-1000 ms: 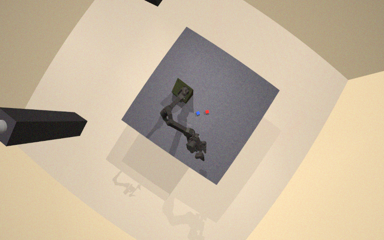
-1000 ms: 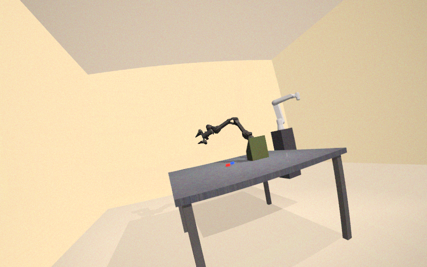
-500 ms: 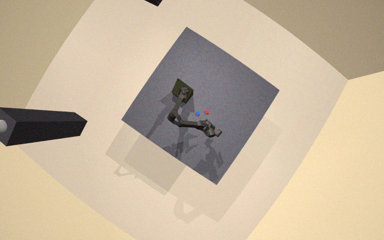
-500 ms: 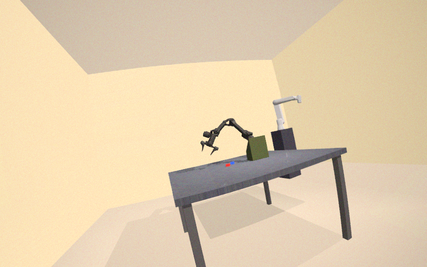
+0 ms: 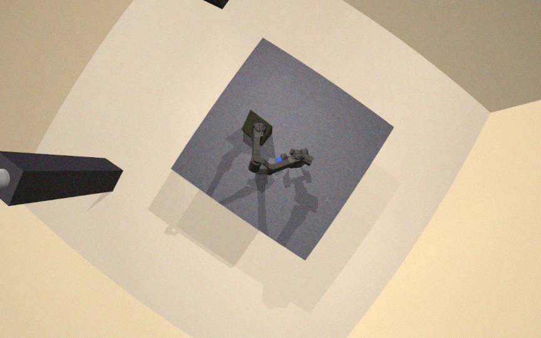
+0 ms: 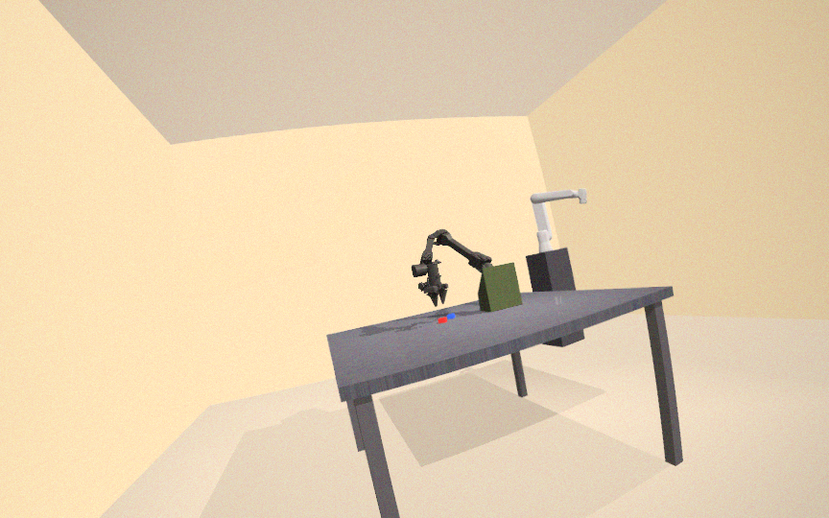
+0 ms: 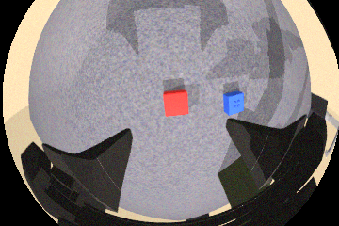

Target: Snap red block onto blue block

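Red block (image 6: 441, 319) (image 7: 176, 104) lay on surface (image 5: 327, 104) (image 6: 404, 347) (image 7: 94, 94), beside blue block (image 5: 278, 159) (image 6: 451, 316) (image 7: 234, 104); hand (image 6: 438, 304) (image 7: 181, 129) spread wide above, grasping nothing; block probably light, rigid; opposite side faces seemed best grip.

Surface inspected: a grey, four-sided table top (image 5: 327, 109) (image 6: 508, 328) (image 7: 94, 66) with straight edges and a finely mottled finish, carried on straight dark legs. Directly on it lie a small red square-faced block (image 6: 441, 319) (image 7: 176, 104) and a small blue rectangular block (image 6: 450, 316) (image 7: 234, 103) bearing small round marks on its upper face. In the wrist view the two blocks stand apart, a strip of surface between them. Also resting on the top: a dark green box-shaped base (image 5: 267, 127) (image 6: 501, 288). Shadows fall across the surface.
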